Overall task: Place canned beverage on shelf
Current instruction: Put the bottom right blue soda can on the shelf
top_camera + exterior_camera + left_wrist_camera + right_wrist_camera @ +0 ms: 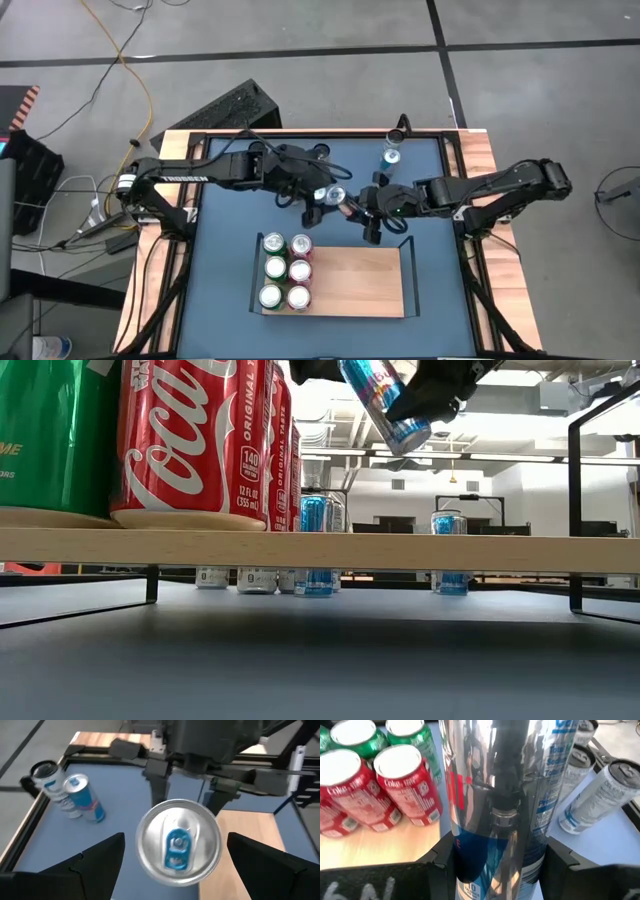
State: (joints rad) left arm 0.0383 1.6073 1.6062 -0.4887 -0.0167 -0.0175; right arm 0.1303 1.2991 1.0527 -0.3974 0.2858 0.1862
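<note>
1. Right gripper pinched the slim silver-and-blue energy drink can in mid-air above the blue tabletop, just behind the light-wood shelf board with black end rails. Can hung tilted; a loose pinch could let it slip.
2. Left gripper sat spread either side of the can's top, not touching. Closing off-centre could knock it askew.
3. Six red and green soda cans filled the shelf's left end; lowering too far left risked toppling them.
4. Tilted set-down could roll it.
</note>
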